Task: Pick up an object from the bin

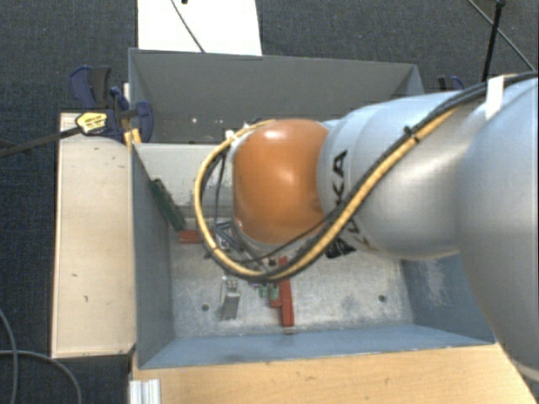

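The arm's orange cover (278, 179) hangs over the middle of the bin (156, 326) and hides most of the gripper (259, 276), so I cannot tell if it is released or clenched. Nearest to it, 2 things lie on the floor: a red stick (285, 304) and a grey piece (229, 300), maybe metal. A green bar (166, 204) leans at the left wall.

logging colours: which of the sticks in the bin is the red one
The red stick by the near wall; the dark green stick lies against the left wall.
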Robot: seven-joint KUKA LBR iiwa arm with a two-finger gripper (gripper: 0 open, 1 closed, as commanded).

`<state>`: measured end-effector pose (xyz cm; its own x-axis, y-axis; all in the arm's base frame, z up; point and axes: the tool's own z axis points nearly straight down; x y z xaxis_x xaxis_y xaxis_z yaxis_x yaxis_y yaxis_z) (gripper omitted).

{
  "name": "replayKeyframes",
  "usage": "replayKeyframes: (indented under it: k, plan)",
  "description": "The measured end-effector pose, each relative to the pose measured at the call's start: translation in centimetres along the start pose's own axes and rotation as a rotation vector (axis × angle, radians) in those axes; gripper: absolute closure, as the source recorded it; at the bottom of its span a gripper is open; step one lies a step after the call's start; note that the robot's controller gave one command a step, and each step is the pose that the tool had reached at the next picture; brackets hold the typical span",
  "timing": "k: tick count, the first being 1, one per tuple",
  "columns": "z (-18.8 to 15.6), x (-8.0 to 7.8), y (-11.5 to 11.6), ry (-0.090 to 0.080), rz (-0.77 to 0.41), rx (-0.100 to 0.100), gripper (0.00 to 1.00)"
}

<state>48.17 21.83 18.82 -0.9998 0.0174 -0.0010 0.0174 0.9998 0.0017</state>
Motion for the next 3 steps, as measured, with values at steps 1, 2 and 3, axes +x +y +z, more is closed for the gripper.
replayKeyframes:
  k: [1, 2, 3]
  plan:
    - [12.2, -4.7, -0.5, 0.005, 0.001, 0.002, 0.0]
    - [2.8, -2.1, -1.0, -0.006, 0.134, -0.003, 0.0]
    - [11.9, -4.7, 0.8, 0.004, 0.185, 0.002, 0.0]
